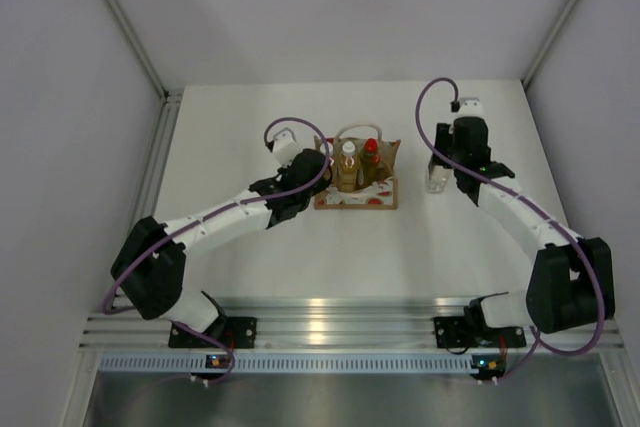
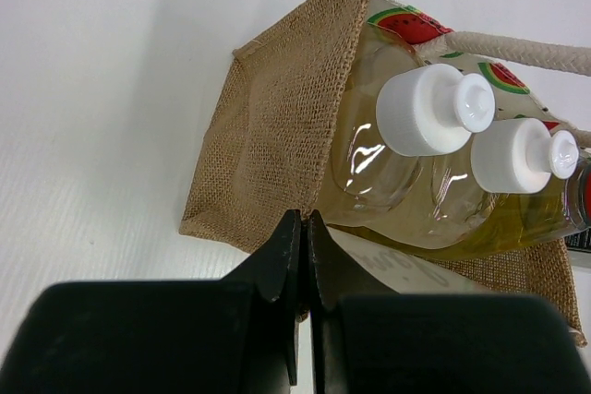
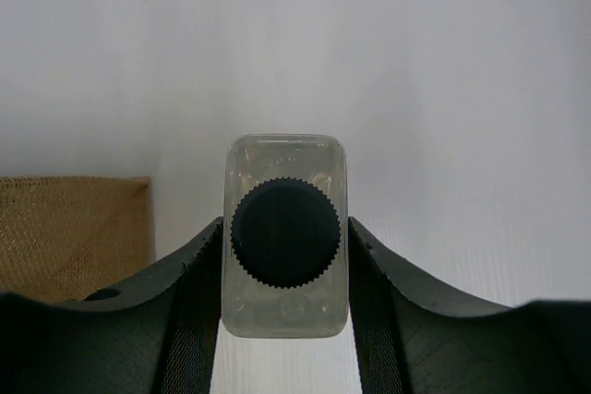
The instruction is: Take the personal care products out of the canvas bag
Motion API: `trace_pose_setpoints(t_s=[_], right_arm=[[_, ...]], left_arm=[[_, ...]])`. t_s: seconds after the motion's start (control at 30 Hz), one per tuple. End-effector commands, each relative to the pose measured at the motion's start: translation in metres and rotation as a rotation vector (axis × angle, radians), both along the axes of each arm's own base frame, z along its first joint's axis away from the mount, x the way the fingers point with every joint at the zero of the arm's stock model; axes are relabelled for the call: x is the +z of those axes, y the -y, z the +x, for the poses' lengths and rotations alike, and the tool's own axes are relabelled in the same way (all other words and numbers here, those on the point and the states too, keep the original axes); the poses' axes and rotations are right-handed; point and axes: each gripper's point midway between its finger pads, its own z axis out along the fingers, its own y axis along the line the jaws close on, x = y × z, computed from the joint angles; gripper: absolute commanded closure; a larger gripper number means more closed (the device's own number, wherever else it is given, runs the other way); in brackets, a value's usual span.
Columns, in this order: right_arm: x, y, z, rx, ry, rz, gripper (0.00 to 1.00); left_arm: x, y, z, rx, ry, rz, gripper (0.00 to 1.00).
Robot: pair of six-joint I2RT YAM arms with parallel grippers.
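the left claw (image 2: pixel 303 228), pressed together, sits at the left edge of the soft tan-brown canvas bag (image 2: pixel 268 136); whether it nips cloth i cannot tell. inside stand two amber bottles with white caps (image 2: pixel 425 113) and a yellow red-capped bottle (image 1: pixel 371 152). apart to the right, the right claw (image 3: pixel 285 246) pinches the clear bottle with a dark grey cap (image 3: pixel 286 163), upright on the white counter (image 3: pixel 443 89). the bottles look light, stiff and probably slick, so grip their flat sides.

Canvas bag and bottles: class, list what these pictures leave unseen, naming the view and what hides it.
Canvas bag floor: top external, covered by bottles.
Yellow bottle's cap: left wrist, partly beyond the right edge.
Whether left hand pinches fabric: left wrist, hidden behind the hand itself.
Clear bottle lower body: right wrist, hidden under its cap and shoulders.
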Motion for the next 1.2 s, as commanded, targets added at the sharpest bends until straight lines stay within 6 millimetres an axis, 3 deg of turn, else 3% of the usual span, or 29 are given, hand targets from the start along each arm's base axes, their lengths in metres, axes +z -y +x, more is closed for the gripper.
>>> trace_pose_setpoints(t_s=[0.0,0.07,0.13,0.2,0.3,0.53,0.6,0.67,0.77,0.83,0.97,1.03,1.17], right_arm=[[0.023,0.000,0.012,-0.015,0.107,0.018,0.79],[0.023,-0.001,0.013,-0.015,0.098,0.016,0.70],[0.022,0.000,0.012,-0.017,0.082,0.013,0.49],[0.026,0.000,0.013,-0.017,0.083,0.018,0.36],[0.035,-0.005,0.011,-0.001,0.081,0.026,0.32],[0.073,-0.008,-0.003,-0.057,0.098,0.026,0.28],[0.089,-0.020,-0.010,-0.039,0.130,0.059,0.29],[0.103,-0.035,-0.016,-0.003,0.157,0.091,0.30],[0.120,-0.088,-0.032,0.141,0.178,0.160,0.35],[0.128,-0.110,-0.038,0.180,0.188,0.190,0.38],[0.123,-0.156,-0.048,0.236,0.169,0.196,0.44],[0.123,-0.164,-0.046,0.227,0.169,0.197,0.44],[0.106,-0.181,-0.040,0.225,0.132,0.168,0.45]], left_arm=[[-0.024,0.012,-0.016,-0.079,-0.097,0.033,1.00],[-0.023,0.012,-0.016,-0.080,-0.096,0.030,1.00],[-0.023,0.012,-0.016,-0.080,-0.096,0.030,1.00],[-0.021,0.012,-0.015,-0.080,-0.091,0.029,1.00],[-0.021,0.012,-0.016,-0.080,-0.092,0.027,1.00],[-0.016,0.011,-0.016,-0.071,-0.084,0.010,1.00],[-0.014,0.011,-0.016,-0.070,-0.080,0.007,1.00],[-0.012,0.010,-0.016,-0.066,-0.078,0.001,1.00],[-0.010,0.010,-0.016,-0.059,-0.074,-0.007,1.00],[-0.011,0.011,-0.016,-0.058,-0.075,-0.011,1.00],[-0.010,0.012,-0.016,-0.063,-0.079,-0.016,1.00],[-0.010,0.012,-0.017,-0.068,-0.077,-0.014,1.00],[-0.009,0.010,-0.017,-0.066,-0.071,-0.009,1.00]])
